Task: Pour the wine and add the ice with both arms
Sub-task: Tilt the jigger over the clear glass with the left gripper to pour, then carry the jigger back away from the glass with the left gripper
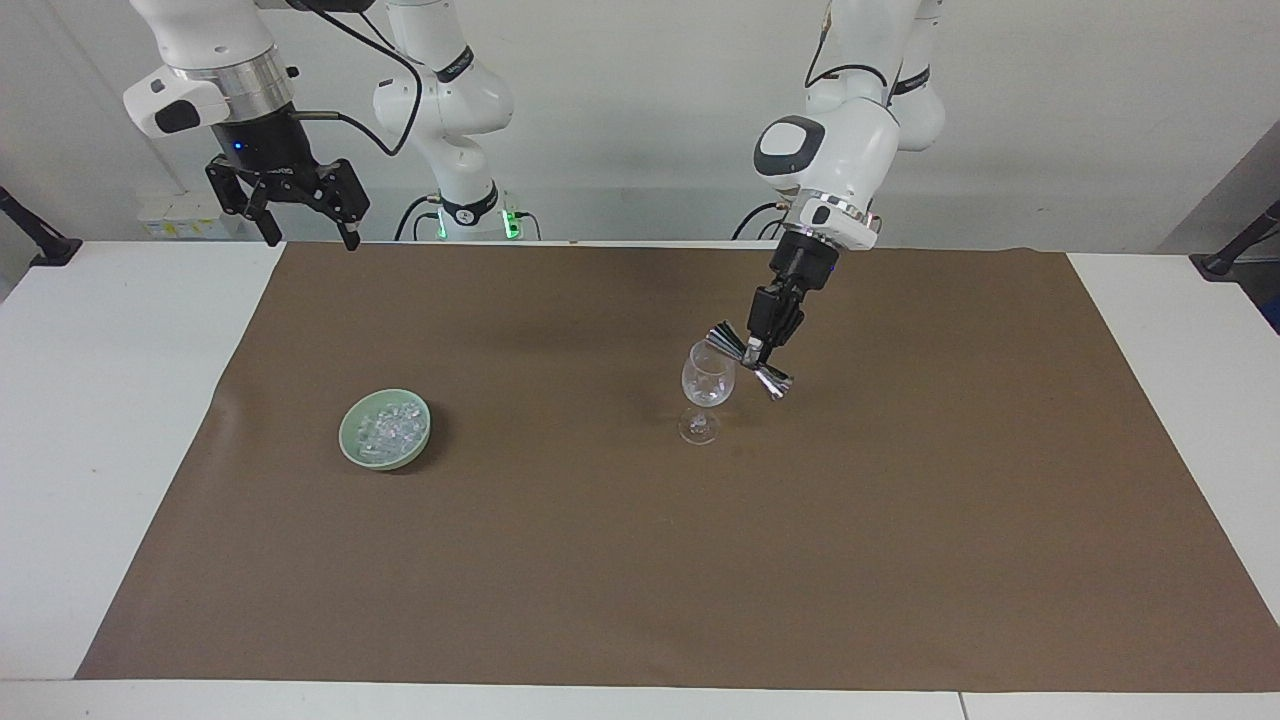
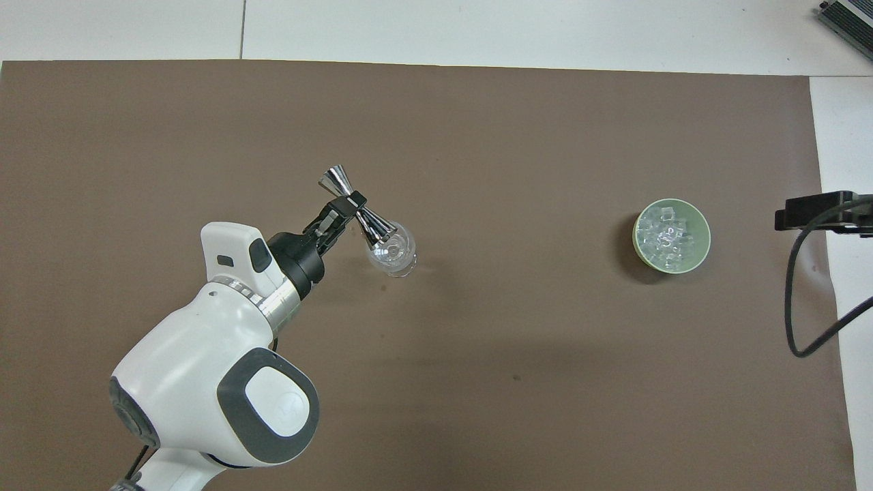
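Toward the right arm's end of the worktop, the right pincer hangs high over the edge nearest the robots, its fingers spread wide and holding nothing; that arm waits. Under it and farther from the robots, a green bowl sits on the brown mat, filled with the ice, the small clear chunks heaped inside it. The ice lies well apart from the wine glass, and the right pincer is much the nearer of the two to it, so fetching ice looks like that arm's job.

At mid-mat the wine glass stands upright. The left pincer is pressed together on the narrow waist of a shiny double-cone measuring cup. The cup's long axis is tipped steeply. One cone's mouth leans onto the glass's rim, the other points away and upward. Judging by that tilt, the pour is under way or just ending; no liquid can be made out in the glass.
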`<action>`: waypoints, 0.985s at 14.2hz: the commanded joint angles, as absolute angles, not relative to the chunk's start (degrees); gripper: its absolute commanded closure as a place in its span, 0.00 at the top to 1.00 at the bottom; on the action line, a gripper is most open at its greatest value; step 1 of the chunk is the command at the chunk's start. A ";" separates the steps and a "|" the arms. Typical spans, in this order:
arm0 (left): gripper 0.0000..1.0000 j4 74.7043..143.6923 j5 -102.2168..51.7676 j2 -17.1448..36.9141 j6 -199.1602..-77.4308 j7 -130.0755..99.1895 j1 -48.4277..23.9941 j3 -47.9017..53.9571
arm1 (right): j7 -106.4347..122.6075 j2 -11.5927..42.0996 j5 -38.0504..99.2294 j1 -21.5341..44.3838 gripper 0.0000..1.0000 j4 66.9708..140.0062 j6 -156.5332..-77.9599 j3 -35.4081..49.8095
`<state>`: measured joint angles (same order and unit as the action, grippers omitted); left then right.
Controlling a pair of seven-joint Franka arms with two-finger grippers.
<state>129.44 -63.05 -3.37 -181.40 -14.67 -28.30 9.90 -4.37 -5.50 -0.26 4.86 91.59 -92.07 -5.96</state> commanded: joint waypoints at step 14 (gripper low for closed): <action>0.00 130.34 -63.37 -4.65 -178.62 -21.79 -28.22 9.49 | -3.16 -5.98 0.79 4.13 1.00 92.20 -91.67 -5.97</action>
